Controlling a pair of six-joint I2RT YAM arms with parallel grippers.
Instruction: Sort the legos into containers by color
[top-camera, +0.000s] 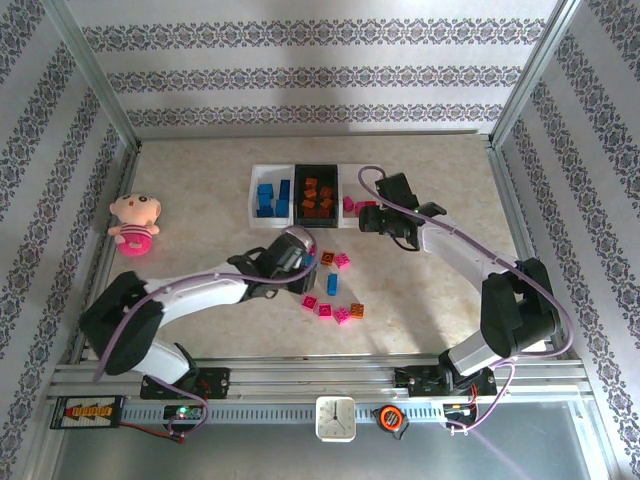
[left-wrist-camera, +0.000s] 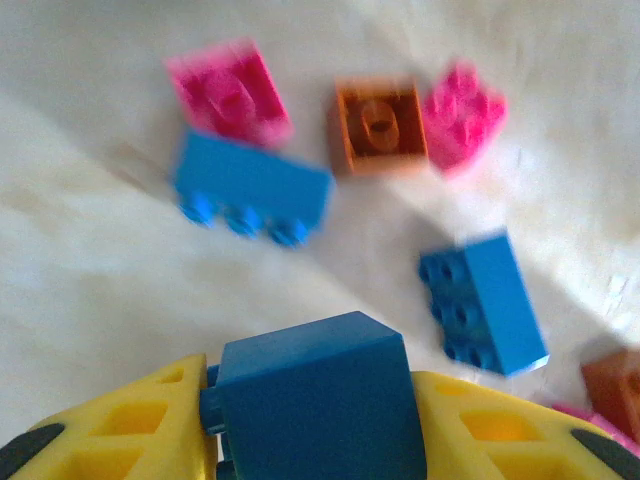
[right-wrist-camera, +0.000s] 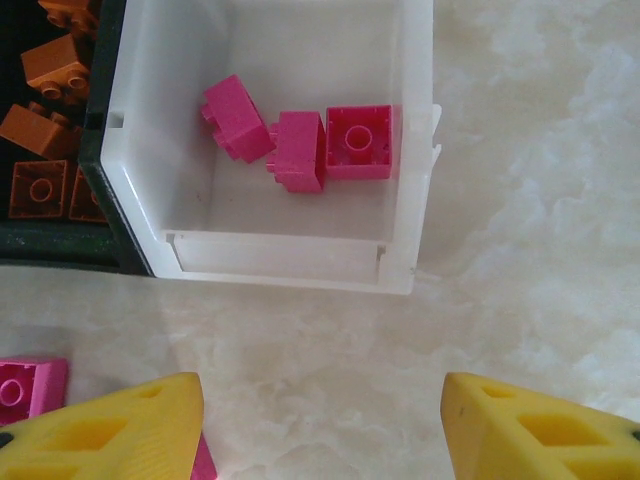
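Left pincer (left-wrist-camera: 312, 432) pinching a blue brick (left-wrist-camera: 315, 390); right pincer (right-wrist-camera: 320, 425) spread, nothing between its fingers.

The brick sits clamped between the yellow fingers, on the near side of the black bin (top-camera: 316, 167), above the loose bricks (top-camera: 331, 286). The grip looks shallow, so the brick may twist loose on the carry and land among the orange ones instead of in the left white bin (top-camera: 252, 192). The right pincer hovers over the counter (right-wrist-camera: 520, 150), just near of the right white bin (right-wrist-camera: 290, 258).

A pink doll (top-camera: 134, 222) lies at the left of the tan table (top-camera: 200, 170). A white clock (top-camera: 336, 418) sits at the near edge, a small orange and black thing (top-camera: 391, 420) just right of it. The walls (top-camera: 300, 75) have flowery stripes.
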